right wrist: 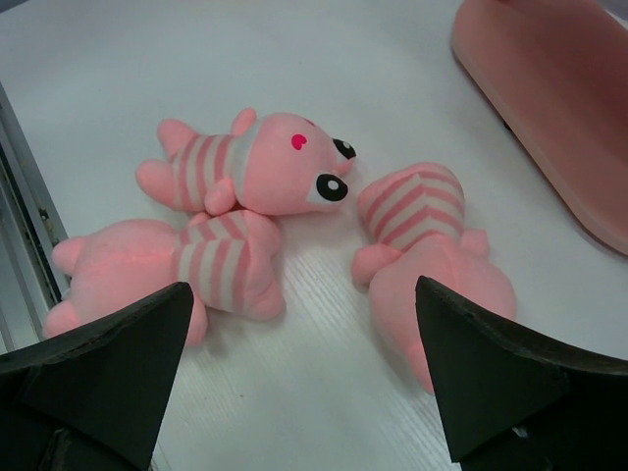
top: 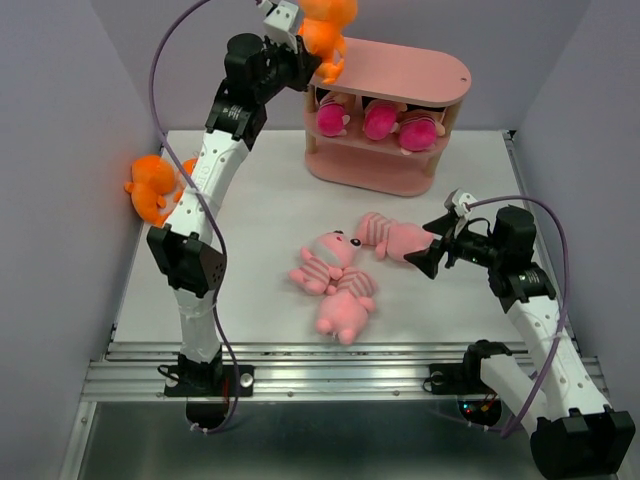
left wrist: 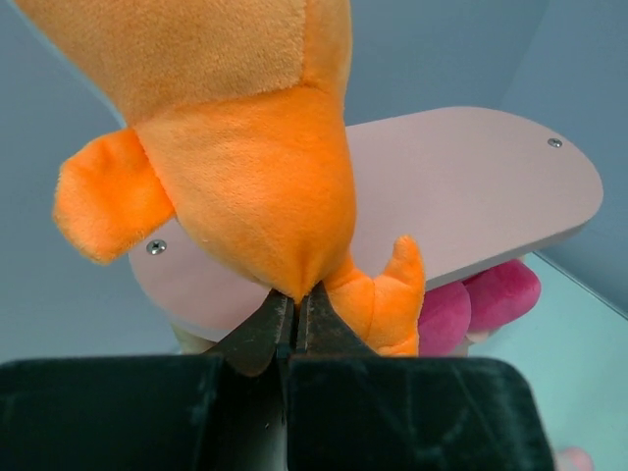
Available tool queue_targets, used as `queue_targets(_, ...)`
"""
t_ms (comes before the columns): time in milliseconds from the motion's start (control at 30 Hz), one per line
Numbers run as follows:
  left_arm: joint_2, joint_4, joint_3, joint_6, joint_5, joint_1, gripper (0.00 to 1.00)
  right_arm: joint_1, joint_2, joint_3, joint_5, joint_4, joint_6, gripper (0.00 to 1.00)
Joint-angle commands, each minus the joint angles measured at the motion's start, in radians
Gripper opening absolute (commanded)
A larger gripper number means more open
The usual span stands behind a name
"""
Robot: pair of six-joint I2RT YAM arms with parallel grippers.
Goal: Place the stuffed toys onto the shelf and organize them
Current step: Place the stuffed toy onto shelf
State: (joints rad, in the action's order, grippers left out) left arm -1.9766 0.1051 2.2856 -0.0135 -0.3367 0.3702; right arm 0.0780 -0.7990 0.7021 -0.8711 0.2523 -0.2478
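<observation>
Left gripper (left wrist: 294, 329) is clenched on a thin fold at the base of an orange monster (left wrist: 245, 167). The toy is held over the left end of the shelf's (top: 370, 178) top tier (left wrist: 471, 186). Whether its foot touches the board is hard to say. Right gripper (right wrist: 299, 294) is spread wide and holds nothing, raised beside three striped pigs (top: 325, 262) lying on the table (top: 270, 190).

Risk: the pinch is small, so the plush may slip out. Let go this near the rim, the toy may tip off the end.

Left wrist view alone shows the pinch clearly; the bare board shows overhead too. Both views show magenta dolls (top: 375, 120) on the middle tier; overhead alone shows a second orange monster (top: 152, 188) at the table's left edge.
</observation>
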Motion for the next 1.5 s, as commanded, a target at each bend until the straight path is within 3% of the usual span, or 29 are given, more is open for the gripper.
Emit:
queue_targets(0, 0.005, -0.094, 0.029, -0.063, -0.104, -0.045, 0.01, -0.003, 0.001, 0.007, 0.0, -0.008, -0.025, 1.0)
queue_targets(233, -0.105, -0.059, 0.144, -0.109, -0.199, -0.053, 0.02, -0.003, -0.008, 0.007, -0.003, -0.008, -0.025, 1.0)
queue_targets(800, -0.142, -0.016, 0.129, -0.167, -0.226, -0.063, 0.15, -0.003, -0.023, 0.004, -0.002, -0.008, -0.03, 1.0)
queue_targets(1267, -0.116, 0.025, 0.127, -0.174, -0.309, -0.102, 0.13, -0.003, -0.035, -0.001, 0.0, -0.007, -0.033, 1.0)
queue_targets(1467, -0.128, 0.015, 0.133, -0.187, -0.311, -0.102, 0.17, -0.003, -0.042, -0.001, 0.004, -0.007, -0.036, 1.0)
